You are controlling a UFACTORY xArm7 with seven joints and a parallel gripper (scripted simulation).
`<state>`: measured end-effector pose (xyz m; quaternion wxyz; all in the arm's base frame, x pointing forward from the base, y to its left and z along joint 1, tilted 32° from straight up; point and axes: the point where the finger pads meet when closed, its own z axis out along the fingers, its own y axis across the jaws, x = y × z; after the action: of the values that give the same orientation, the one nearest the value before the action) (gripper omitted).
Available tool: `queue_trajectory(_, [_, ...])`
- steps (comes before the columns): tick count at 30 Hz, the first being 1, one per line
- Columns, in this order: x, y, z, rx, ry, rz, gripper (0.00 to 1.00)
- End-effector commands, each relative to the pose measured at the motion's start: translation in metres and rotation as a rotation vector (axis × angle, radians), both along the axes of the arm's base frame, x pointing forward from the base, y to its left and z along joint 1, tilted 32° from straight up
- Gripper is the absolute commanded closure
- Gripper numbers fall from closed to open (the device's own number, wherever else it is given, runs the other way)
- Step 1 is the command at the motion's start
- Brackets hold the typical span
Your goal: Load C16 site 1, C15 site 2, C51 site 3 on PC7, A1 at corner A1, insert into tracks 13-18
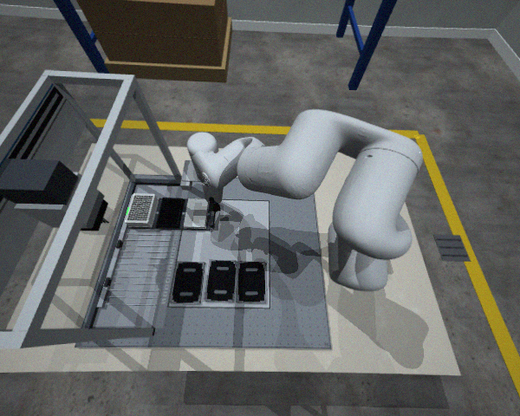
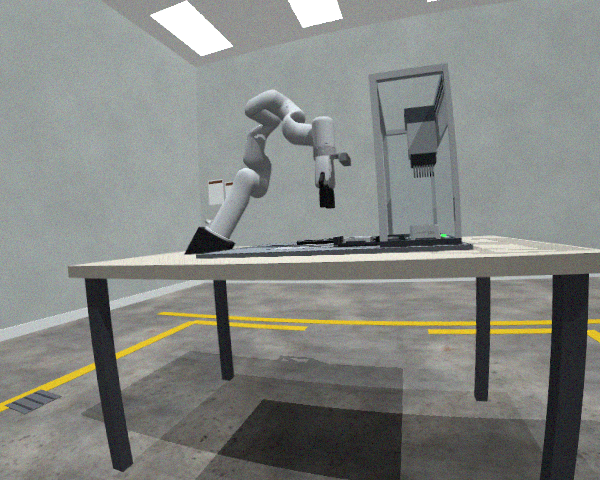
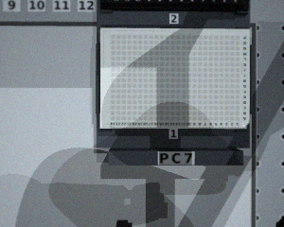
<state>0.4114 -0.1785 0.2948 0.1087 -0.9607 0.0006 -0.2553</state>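
Note:
The carrier PC7 lies in the rails at the far end of the track rows, and a green lamp (image 1: 128, 213) glows behind it. It also shows in the wrist view, with its label (image 3: 176, 158) by the handle. The pale 384-well plate C16 (image 3: 174, 78) sits flat on site 1, inside the locators. A dark plate (image 1: 170, 212) is on site 2 and a white gridded block (image 1: 141, 208) is on site 3. My gripper (image 2: 326, 198) hangs well above the table, over the handle end of the carrier. It is open and holds nothing.
Three black nests (image 1: 221, 280) stand empty in a row on the apron. The instrument's grey frame (image 2: 415, 155) with its pipetting head rises over the rails. The track numbers 9 to 12 (image 3: 47, 6) show left of the carrier.

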Motion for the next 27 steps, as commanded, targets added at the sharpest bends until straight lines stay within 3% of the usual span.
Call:
queue_trajectory(1, [-0.005,-0.003,0.010,-0.001,-0.004,-0.002,0.18])
queue_trajectory(20, [-0.019,-0.009,0.034,-0.001,-0.004,-0.002,0.18])
queue_trajectory(27, [-0.019,-0.009,0.034,-0.001,-0.004,-0.002,0.18])
